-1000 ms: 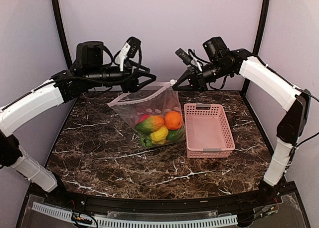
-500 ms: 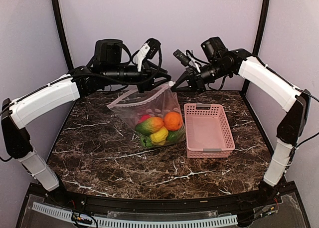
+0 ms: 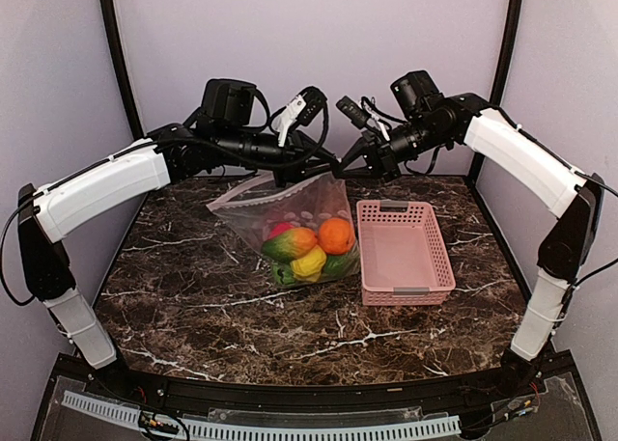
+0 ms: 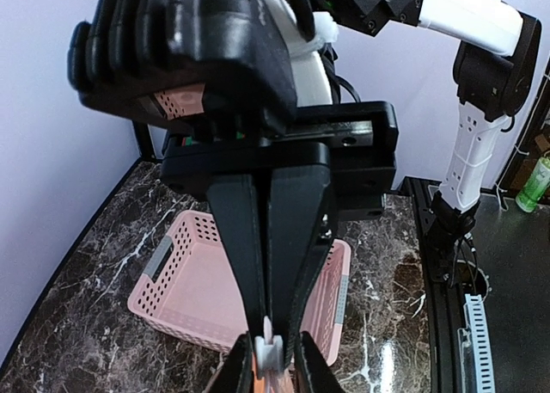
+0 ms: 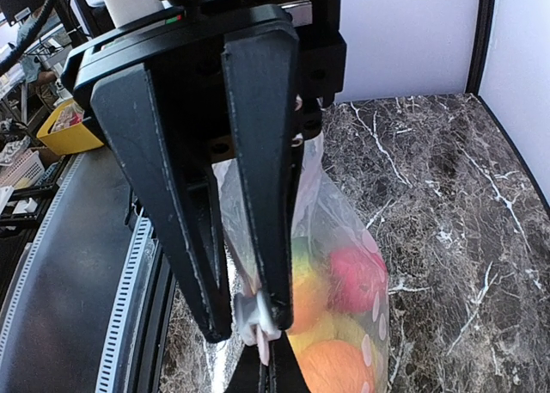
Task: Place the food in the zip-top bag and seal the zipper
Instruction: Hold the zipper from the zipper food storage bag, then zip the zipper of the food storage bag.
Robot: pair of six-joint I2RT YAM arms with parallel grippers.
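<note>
Dark marble table (image 3: pixel 193 306), lilac walls. Upper centre: left gripper (image 4: pixel 273 346) narrow, pinching white tab (image 4: pixel 268 353) at bag (image 3: pixel 290 205) top corner. Bag hangs, food (image 3: pixel 309 248) heaped in its bottom, mid-frame. Right gripper (image 5: pixel 249 320) clamped tight on same corner. Pink basket (image 3: pixel 409 290) right of the bag.

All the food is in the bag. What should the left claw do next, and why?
Probably slide left along the zipper: the left claw pinches it beside the right claw, which holds the bag corner.

Pink lattice basket (image 3: pixel 406 253), dark marble table (image 3: pixel 193 296)
</note>
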